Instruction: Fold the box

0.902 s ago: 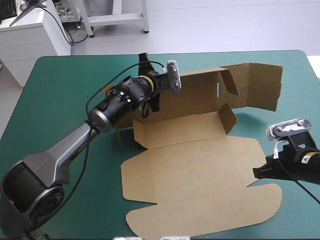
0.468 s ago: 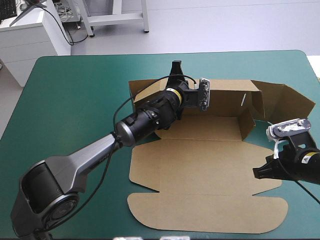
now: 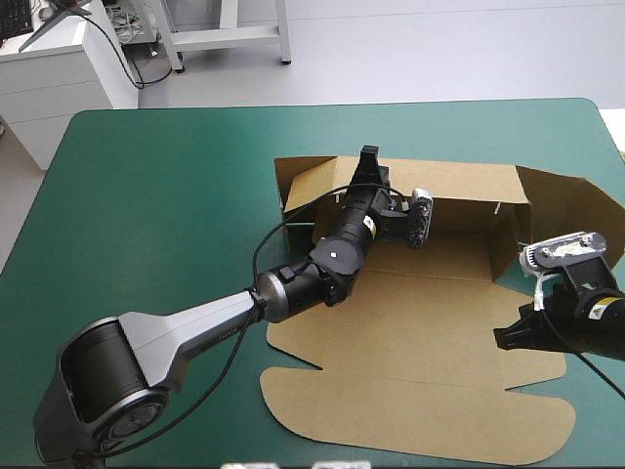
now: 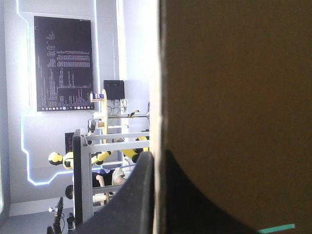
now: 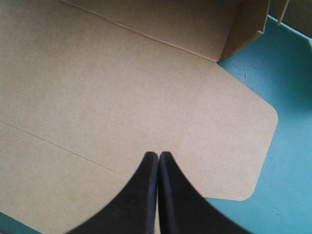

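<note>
Up at the far side, the left hand (image 3: 368, 156) gripped the top edge of the raised rear wall of the box (image 3: 420, 322), the board pinched between its black fingers (image 4: 131, 195). The brown box lay right of centre on the teal-green table (image 3: 146, 195), end flaps standing and front panels flat. Over its right part hung the right hand (image 5: 158, 157), fingers pressed together, holding nothing.
</note>
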### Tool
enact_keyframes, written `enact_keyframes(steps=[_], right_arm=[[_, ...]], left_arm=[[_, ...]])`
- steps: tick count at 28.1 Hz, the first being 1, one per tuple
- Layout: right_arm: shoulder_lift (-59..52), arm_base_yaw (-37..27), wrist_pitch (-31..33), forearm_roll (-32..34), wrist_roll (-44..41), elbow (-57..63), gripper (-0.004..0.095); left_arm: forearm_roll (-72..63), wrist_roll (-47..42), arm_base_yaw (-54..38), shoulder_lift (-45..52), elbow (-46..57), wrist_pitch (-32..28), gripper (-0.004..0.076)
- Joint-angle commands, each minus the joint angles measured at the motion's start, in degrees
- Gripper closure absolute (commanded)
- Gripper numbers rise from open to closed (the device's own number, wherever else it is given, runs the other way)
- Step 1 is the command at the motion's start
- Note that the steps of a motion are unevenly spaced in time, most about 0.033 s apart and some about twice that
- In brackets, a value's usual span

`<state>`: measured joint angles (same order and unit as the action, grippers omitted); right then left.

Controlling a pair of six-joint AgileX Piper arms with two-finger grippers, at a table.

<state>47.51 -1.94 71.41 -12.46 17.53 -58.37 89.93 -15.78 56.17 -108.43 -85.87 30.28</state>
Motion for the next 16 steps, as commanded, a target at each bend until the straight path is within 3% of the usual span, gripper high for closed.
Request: enact_keyframes(steps=[1,11,13,15,16], right_arm=[[-0.4,-0.4,-2.1,-1.2,0.5,-1.4,0.0927],[-0.4,-0.4,-2.7,-3.5,-0.1,-1.4,0.0887],[-0.4,-0.4,-2.6,-4.0,-0.1,-1.4,0.0807],[-0.4,-0.4,-2.4,-4.2,-0.1,-1.4,0.0659],[-0.4,-0.4,-2.4,-4.7,0.0,-1.4,0.048]], left_arm=[[5.8,-5.2,0.4,3.1,0.0,0.8,0.0732],[7.7,-5.6,0.3,3.1,1.9,0.5,0.0733],[7.7,-5.6,0.3,3.1,1.9,0.5,0.0732],[7.7,-5.6,0.3,3.1,1.9,0.1,0.0732],[7.7,-5.6,0.3,3.1,1.9,0.1,0.0732]])
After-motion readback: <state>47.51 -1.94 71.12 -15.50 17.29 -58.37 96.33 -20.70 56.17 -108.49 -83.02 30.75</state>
